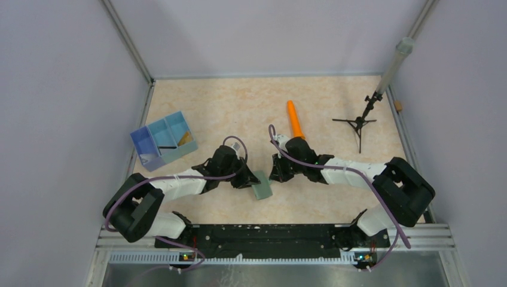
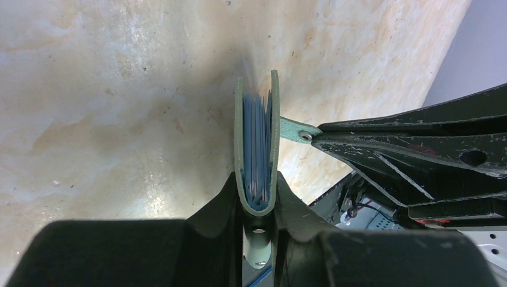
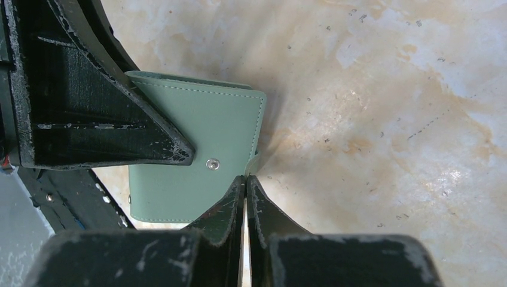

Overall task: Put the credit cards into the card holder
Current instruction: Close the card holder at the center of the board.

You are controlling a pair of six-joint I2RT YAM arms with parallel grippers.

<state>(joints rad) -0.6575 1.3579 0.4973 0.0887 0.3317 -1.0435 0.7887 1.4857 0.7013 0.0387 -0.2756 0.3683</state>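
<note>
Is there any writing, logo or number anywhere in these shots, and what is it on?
No text can be read in any view.
On the card holder: a plain grey-green face with a stud, no brand.
On the blue tray and the orange cylinder: no markings show.
On the small lit boards at the bottom of the top view: too small to read.

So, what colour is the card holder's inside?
Blue inside the card holder, best seen in the left wrist view.
</note>
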